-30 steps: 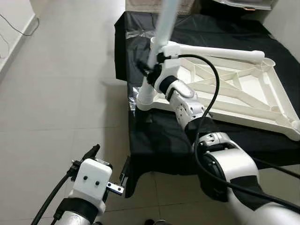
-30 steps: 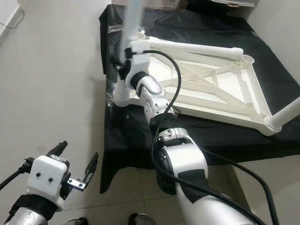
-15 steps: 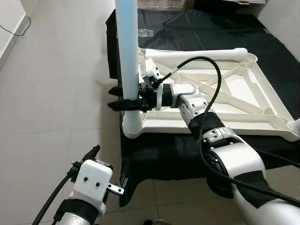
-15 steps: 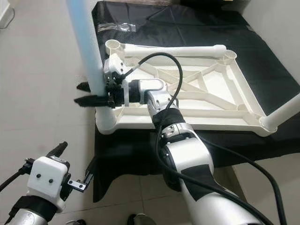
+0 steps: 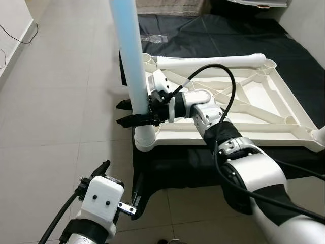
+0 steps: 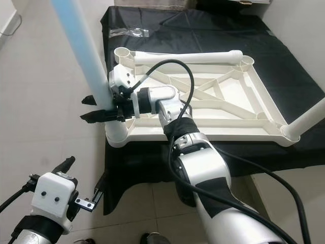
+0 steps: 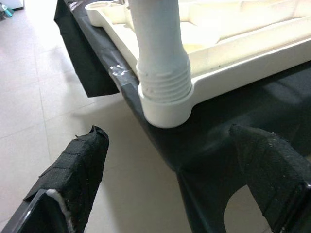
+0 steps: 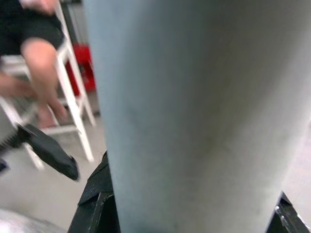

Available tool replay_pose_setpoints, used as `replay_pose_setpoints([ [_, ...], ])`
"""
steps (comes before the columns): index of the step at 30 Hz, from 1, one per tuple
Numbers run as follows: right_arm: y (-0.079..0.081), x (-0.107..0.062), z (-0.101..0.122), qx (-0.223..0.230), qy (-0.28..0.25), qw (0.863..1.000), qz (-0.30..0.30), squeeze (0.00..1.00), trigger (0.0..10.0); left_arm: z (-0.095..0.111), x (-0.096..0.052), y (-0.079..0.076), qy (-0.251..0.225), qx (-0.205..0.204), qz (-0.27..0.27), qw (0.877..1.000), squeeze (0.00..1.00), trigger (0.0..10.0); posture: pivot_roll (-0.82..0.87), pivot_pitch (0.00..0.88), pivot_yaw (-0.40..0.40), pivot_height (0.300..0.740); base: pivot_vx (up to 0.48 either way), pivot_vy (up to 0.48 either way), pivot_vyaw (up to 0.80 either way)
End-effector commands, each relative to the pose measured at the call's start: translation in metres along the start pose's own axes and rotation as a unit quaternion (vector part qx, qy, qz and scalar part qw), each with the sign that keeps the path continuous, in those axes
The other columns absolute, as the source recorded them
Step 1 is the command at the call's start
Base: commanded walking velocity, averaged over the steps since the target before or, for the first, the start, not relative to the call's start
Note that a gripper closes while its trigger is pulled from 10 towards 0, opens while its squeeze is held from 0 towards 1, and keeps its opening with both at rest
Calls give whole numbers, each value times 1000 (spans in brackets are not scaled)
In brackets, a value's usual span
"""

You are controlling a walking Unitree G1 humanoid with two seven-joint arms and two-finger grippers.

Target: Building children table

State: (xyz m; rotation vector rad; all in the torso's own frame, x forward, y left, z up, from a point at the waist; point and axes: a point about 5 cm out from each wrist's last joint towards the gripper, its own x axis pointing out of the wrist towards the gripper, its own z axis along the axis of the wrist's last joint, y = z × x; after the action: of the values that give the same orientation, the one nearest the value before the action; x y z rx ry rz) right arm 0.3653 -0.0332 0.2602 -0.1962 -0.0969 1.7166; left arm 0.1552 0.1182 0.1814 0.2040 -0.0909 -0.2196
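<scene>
A white plastic table top point(image 5: 231, 137) lies upside down on a black cloth. A pale blue-white table leg point(image 5: 129, 56) stands almost upright in its near left corner socket point(image 5: 144, 138), threads showing at the joint point(image 7: 163, 80). My right gripper point(image 5: 119, 114) is shut on this leg just above the socket, one finger on each side point(image 8: 95, 204). A second leg point(image 5: 208, 61) lies along the far rim. A third leg point(image 6: 309, 120) leans out of the near right corner. My left gripper point(image 5: 121, 179) hangs open beside the cloth, at about its height, facing the socket.
The black cloth point(image 5: 172, 162) drapes over a low platform and down to the pale tiled floor point(image 5: 61, 112) on the left. A strip of clear tape lies on the cloth's far part. A person's legs and a white chair point(image 8: 63, 92) show behind the leg.
The leg has swung from leaning away to nearly upright in the corner socket, with my right gripper turned level across it. The camera has shifted. My left gripper has barely moved.
</scene>
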Motion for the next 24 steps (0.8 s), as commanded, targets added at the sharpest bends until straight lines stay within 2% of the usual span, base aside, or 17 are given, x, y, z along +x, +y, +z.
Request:
replay_pose_setpoints([
  [1, 11, 14, -24, 64, 1, 997, 46, 0, 0, 2, -2, -2, 3, 2, -7, 1000, 0, 10000, 191, 259, -104, 740, 0, 0, 0],
  [8, 10, 23, -18, 28, 32, 997, 57, 0, 0, 8, -5, -6, -2, -3, -20, 1000, 0, 10000, 209, 290, -100, 740, 0, 0, 0],
  [11, 6, 28, -5, 5, 17, 999, 50, 0, 0, 13, -6, -9, -4, -10, -33, 999, 0, 10000, 229, 329, -88, 740, 0, 0, 0],
  [12, 5, 31, 6, -8, 1, 998, 62, 0, 0, 18, -8, -11, -7, -16, -41, 999, 0, 10000, 234, 336, -88, 740, 0, 0, 0],
  [17, 6, 35, 14, -24, -6, 996, 83, 0, 0, 18, -10, -12, -4, -18, -44, 999, 0, 10000, 239, 348, -83, 740, 0, 0, 0],
  [20, 4, 38, 34, -53, -42, 993, 93, 0, 0, 18, -11, -13, -2, -17, -43, 999, 0, 10000, 262, 370, -88, 740, 0, 0, 0],
  [24, 3, 38, 39, -60, -53, 992, 92, 0, 0, 18, -11, -13, -2, -17, -42, 999, 0, 10000, 262, 370, -88, 740, 0, 0, 0],
])
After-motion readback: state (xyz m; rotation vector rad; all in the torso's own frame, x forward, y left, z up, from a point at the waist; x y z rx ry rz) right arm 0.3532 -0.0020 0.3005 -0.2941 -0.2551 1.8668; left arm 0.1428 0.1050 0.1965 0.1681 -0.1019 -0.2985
